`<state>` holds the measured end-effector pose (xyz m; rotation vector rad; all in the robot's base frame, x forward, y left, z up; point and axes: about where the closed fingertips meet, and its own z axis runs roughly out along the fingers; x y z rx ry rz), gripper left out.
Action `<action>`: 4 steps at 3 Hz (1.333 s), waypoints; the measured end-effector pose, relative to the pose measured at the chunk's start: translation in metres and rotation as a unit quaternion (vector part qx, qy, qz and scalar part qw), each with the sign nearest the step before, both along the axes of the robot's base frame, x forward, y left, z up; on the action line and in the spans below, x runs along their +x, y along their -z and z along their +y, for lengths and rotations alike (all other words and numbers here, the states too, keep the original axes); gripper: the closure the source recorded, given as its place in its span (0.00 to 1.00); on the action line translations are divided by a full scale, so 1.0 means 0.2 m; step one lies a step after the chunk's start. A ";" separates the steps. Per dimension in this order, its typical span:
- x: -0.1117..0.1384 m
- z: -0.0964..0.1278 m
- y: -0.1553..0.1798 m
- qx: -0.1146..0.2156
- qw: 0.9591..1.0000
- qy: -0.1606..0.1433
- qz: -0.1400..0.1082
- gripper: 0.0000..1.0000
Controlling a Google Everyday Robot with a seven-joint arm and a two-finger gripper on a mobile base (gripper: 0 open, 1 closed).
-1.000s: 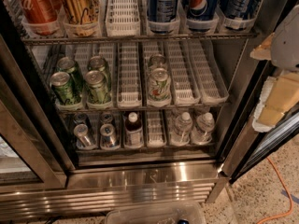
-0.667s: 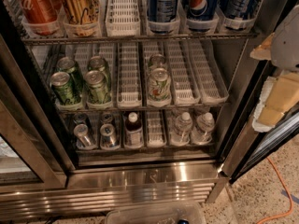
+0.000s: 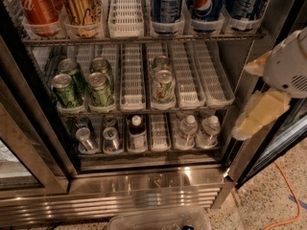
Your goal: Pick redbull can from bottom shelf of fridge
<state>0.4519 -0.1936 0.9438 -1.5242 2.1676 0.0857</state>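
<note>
Two slim silver-topped cans stand at the front of the bottom shelf [image 3: 158,134] of the fridge [image 3: 144,183]: the redbull can [image 3: 86,139] in the leftmost lane, its twin [image 3: 112,139] just beside it at 3 o'clock. A dark bottle [image 3: 137,133] stands next along. The gripper [image 3: 261,111] hangs by the right door frame, at 2 o'clock from the can, well apart; it is wide open.
</note>
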 end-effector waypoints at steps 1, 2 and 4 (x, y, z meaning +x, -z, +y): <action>0.01 0.26 0.17 0.097 0.995 -0.008 -0.004 0.00; 0.03 0.54 0.28 0.179 0.983 -0.025 -0.015 0.00; 0.04 0.59 0.25 0.195 0.980 -0.025 -0.024 0.00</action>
